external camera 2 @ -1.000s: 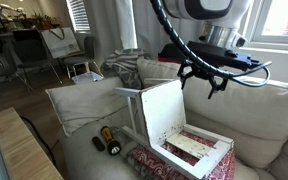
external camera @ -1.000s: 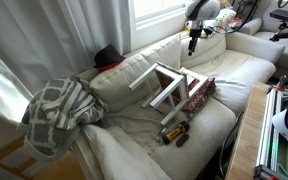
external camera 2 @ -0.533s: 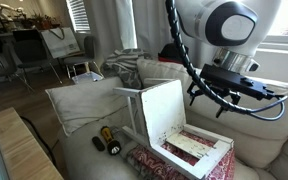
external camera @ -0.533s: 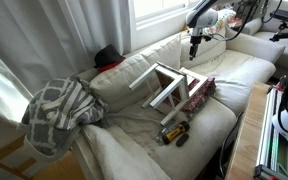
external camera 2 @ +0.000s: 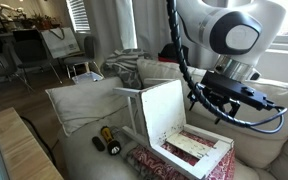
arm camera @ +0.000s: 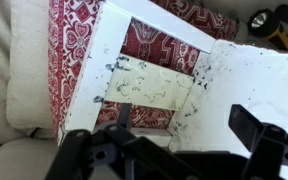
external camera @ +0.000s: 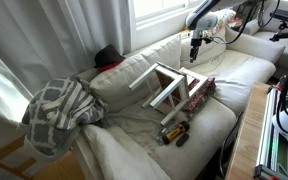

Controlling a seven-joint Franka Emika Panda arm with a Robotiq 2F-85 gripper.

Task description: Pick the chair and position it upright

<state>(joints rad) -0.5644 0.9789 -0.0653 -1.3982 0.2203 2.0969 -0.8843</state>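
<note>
The white chair [external camera: 169, 88] lies tipped over on the cream couch, its flat seat [external camera 2: 164, 112] standing on edge and its backrest frame [arm camera: 149, 85] lying over a pink patterned cushion [arm camera: 69, 50]. My gripper [external camera: 195, 55] hangs just above and behind the chair, close to the seat's edge in an exterior view [external camera 2: 210, 104]. In the wrist view the two dark fingers [arm camera: 189, 125] are spread wide with nothing between them, over the joint of seat and backrest. The gripper touches nothing.
A yellow and black torch [external camera: 174, 132] [external camera 2: 108, 140] lies on the couch in front of the chair. A plaid blanket [external camera: 59, 110] is heaped on one couch end. Loose cream cushions [external camera 2: 79, 100] lean behind. A wooden table [external camera 2: 24, 150] stands before the couch.
The gripper has come down from above the couch back toward the chair's seat and turned. The chair and cushion have not moved.
</note>
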